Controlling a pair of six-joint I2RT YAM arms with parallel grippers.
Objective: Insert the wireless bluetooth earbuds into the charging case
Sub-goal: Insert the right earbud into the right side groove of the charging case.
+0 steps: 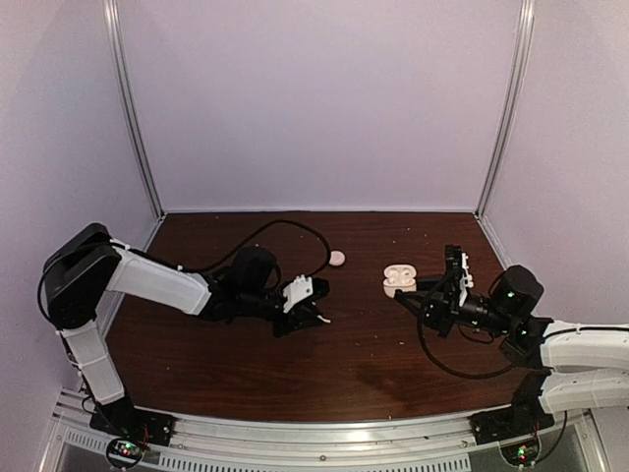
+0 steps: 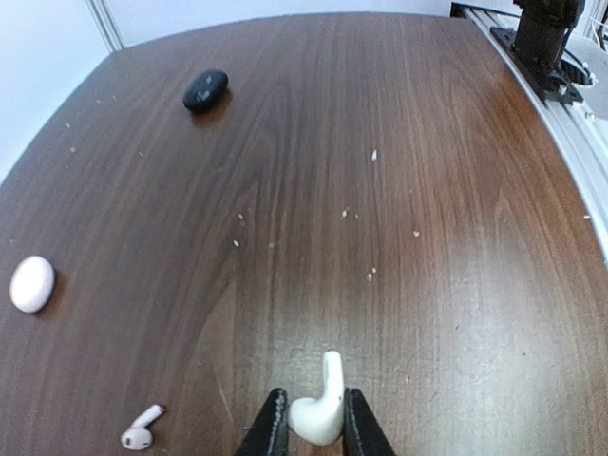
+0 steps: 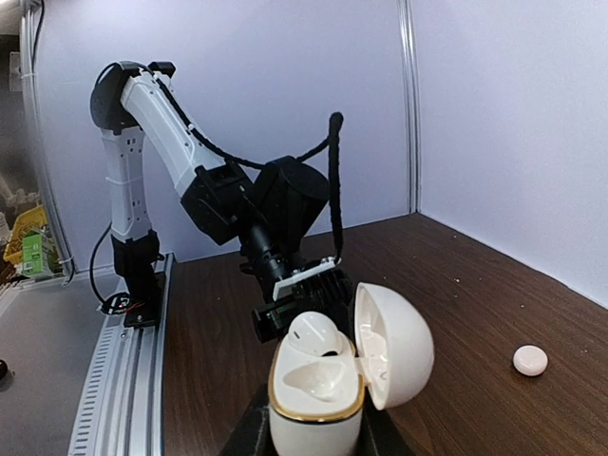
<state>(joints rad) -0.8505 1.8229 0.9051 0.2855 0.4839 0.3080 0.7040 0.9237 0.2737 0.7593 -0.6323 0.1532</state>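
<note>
White earbud (image 2: 323,404) pinched in the left gripper (image 2: 314,410) (right gripper (image 3: 313,435) clamps the open charging case (image 3: 317,416)).

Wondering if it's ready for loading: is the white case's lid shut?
No, the case has its lid swung open to one side, its hollow inside showing.
</note>
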